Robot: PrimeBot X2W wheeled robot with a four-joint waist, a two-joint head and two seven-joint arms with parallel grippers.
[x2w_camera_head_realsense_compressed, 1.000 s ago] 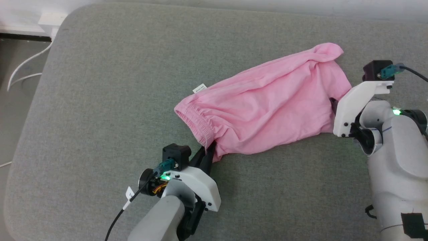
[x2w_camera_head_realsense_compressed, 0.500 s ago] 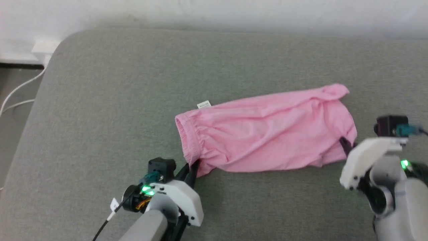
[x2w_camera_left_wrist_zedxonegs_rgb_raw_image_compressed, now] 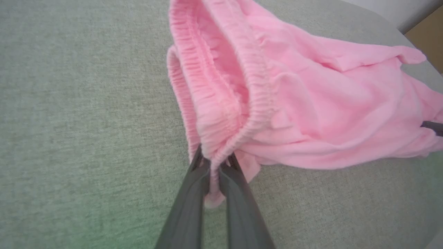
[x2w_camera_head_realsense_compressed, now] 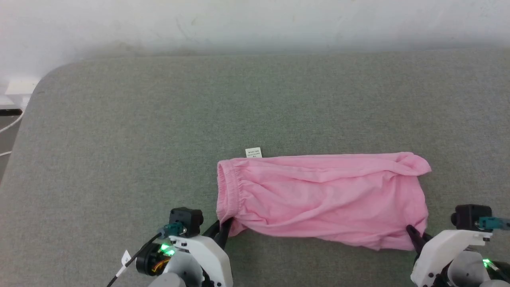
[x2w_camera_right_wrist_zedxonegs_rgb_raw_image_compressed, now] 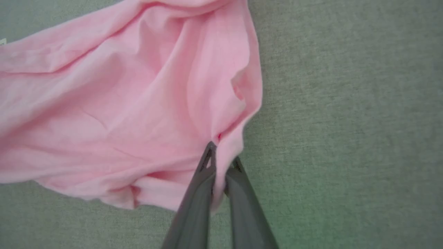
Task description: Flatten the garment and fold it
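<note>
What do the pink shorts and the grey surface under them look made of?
Shorts: thin soft matte fabric, possibly cotton jersey; it drapes in fine wrinkles, waistband gathered. Surface: matte grey-green woven cloth, speckled weave visible; what lies beneath is hidden.

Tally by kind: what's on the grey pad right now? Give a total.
pink garment: 1
grippers, left gripper and right gripper, each shut on the garment: 2
Total: 3

Bg: grey-green fabric pad (x2w_camera_head_realsense_compressed: pixel 119 139) across mid/lower frame, rounded corner upper left. White wall (x2w_camera_head_realsense_compressed: pixel 255 20) along top. White cable (x2w_camera_head_realsense_compressed: pixel 12 121) + pale box (x2w_camera_head_realsense_compressed: pixel 20 85) at left edge.
</note>
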